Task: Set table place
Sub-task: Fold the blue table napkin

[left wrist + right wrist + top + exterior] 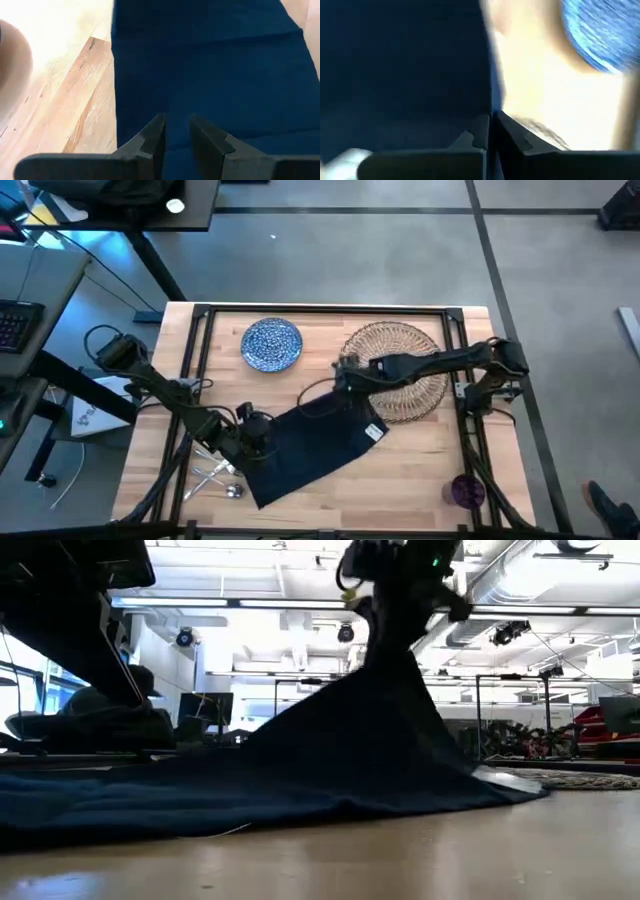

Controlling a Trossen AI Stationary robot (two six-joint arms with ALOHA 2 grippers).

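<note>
I have the dark navy cloth napkin [310,445] mid-table, beside the round woven wicker placemat [400,365]. The right gripper [345,385] is clenched on its lifted corner. The left gripper [258,438] is slightly open above the cloth. I judge it light and limp, best held at corners.

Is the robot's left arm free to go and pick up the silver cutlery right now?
Probably yes: the left gripper is open above the napkin. The cutlery lies uncovered close beside it.
</note>
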